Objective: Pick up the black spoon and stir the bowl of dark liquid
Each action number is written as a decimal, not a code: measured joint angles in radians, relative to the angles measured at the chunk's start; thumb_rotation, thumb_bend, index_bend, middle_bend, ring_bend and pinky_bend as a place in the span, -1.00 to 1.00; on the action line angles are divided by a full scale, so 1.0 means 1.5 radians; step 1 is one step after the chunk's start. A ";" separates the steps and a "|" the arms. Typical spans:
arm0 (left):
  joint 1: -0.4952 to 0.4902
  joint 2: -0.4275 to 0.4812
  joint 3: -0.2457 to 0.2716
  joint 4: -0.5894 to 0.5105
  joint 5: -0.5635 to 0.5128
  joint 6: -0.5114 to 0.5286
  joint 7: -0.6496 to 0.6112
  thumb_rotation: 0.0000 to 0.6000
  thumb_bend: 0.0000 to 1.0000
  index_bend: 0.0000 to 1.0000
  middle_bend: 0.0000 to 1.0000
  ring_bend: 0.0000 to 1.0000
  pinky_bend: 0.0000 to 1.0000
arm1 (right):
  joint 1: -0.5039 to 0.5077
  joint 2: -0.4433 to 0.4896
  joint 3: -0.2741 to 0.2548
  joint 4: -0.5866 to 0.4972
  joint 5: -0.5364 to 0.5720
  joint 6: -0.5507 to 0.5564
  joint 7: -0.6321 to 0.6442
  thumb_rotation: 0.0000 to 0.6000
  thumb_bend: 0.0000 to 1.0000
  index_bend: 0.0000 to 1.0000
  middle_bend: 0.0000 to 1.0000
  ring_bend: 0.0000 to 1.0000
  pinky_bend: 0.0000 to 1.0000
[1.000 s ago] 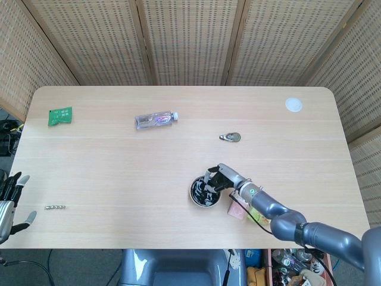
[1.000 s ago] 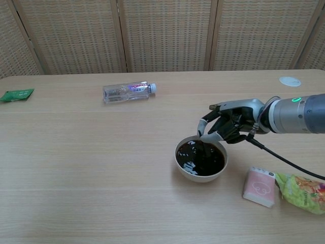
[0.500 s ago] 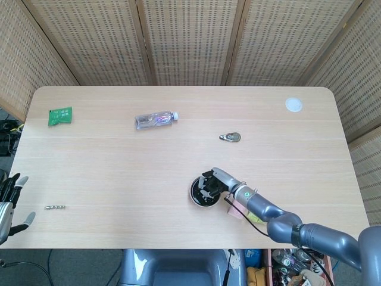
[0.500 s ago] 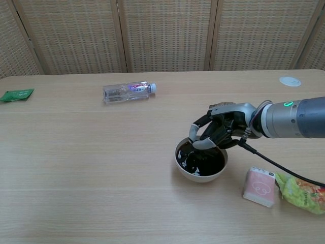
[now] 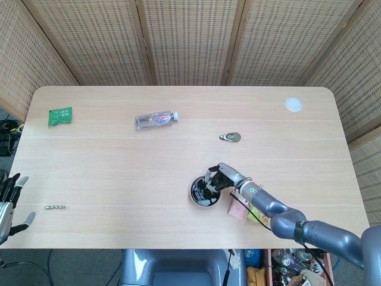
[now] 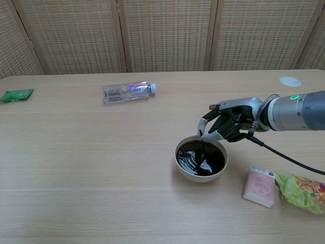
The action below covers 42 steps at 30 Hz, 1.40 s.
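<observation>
A white bowl (image 6: 186,171) (image 5: 193,192) of dark liquid stands on the table near its front edge, right of centre. My right hand (image 6: 227,122) (image 5: 219,177) hovers over the bowl's far right rim and pinches the black spoon (image 6: 203,150), whose thin handle runs down into the liquid. The spoon's lower end is hidden in the dark liquid. My left hand (image 5: 11,196) shows only at the left edge of the head view, off the table, fingers spread and holding nothing.
A clear plastic bottle (image 6: 128,91) lies at the back centre and a green packet (image 6: 16,94) at the far left. A pink box (image 6: 259,187) and a yellow-green bag (image 6: 302,193) lie right of the bowl. A white disc (image 6: 290,81), a small metal thing (image 5: 230,137) and a chain (image 5: 55,207) also lie on the table.
My right hand swung left over the bowl, then back to the right and up a little, dragging the spoon through the liquid. The left hand stayed put.
</observation>
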 measured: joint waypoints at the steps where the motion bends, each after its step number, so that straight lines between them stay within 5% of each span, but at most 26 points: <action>1: -0.001 0.000 0.000 -0.001 0.001 -0.001 0.001 1.00 -0.36 -1.00 -1.00 -1.00 -1.00 | -0.003 0.006 -0.001 -0.004 0.001 0.001 -0.001 1.00 0.39 0.33 0.89 0.92 1.00; 42: -0.004 -0.001 0.001 -0.008 0.009 0.001 0.007 1.00 -0.36 -1.00 -1.00 -1.00 -1.00 | -0.048 0.058 0.000 -0.043 -0.045 -0.015 0.025 1.00 0.39 0.33 0.88 0.92 1.00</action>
